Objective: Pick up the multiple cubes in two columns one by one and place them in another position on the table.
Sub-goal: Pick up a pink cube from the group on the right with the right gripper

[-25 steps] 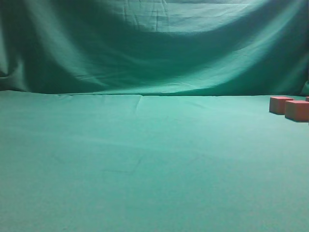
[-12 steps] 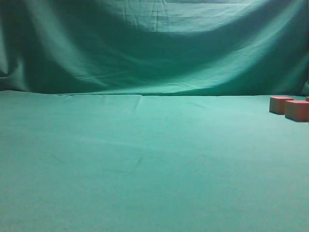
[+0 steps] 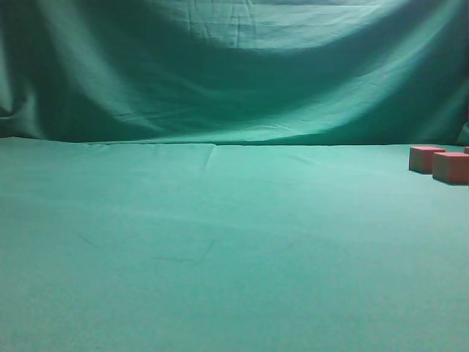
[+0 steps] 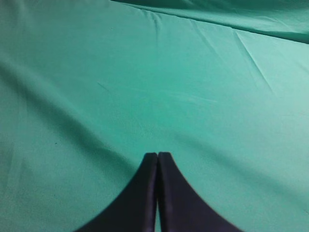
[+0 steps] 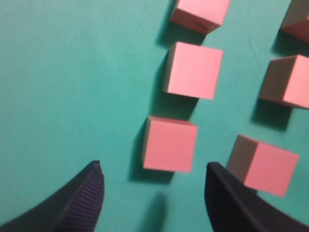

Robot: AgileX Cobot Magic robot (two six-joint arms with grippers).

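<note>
Now, right pincer [image 5: 152, 193]: we saw it spread above salmon-pink matte cubes [image 5: 169, 144] on the teal cloth counter [image 5: 72, 72].
Left pincer [image 4: 157, 155]: closed, empty.

The left gripper [image 4: 157, 155], with two dark, smooth, curved fingers, shows only in the left wrist view. Its fingertips are pressed together, with no gap between them, and nothing is between them. They rise from the bottom edge of that view and point toward the far side.

The right gripper [image 5: 153, 174], with two dark fingers that have ribbed inner pads, shows only in the right wrist view. Its jaws stand wide apart, one finger [image 5: 82, 200] at the lower left and the other at the lower right. It holds nothing.

No arm appears in the exterior view.
</note>
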